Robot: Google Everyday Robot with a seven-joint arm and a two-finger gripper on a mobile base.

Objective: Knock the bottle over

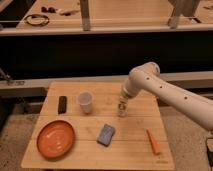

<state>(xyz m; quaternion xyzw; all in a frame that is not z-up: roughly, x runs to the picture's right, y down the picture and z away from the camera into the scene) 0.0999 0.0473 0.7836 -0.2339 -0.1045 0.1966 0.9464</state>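
The white arm's gripper (123,99) hangs at the top of the small, pale translucent bottle (121,110); it is partly open, and any contact cannot be told. The bottle stands upright on the light wooden slatted table (132,150), with bare boards toward the right edge and the white plastic cup (85,102) apart on its left.

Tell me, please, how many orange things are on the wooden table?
2: an orange plate at the front left and a slim orange item at the front right. None seems hidden. The gripper is at the top of the bottle.
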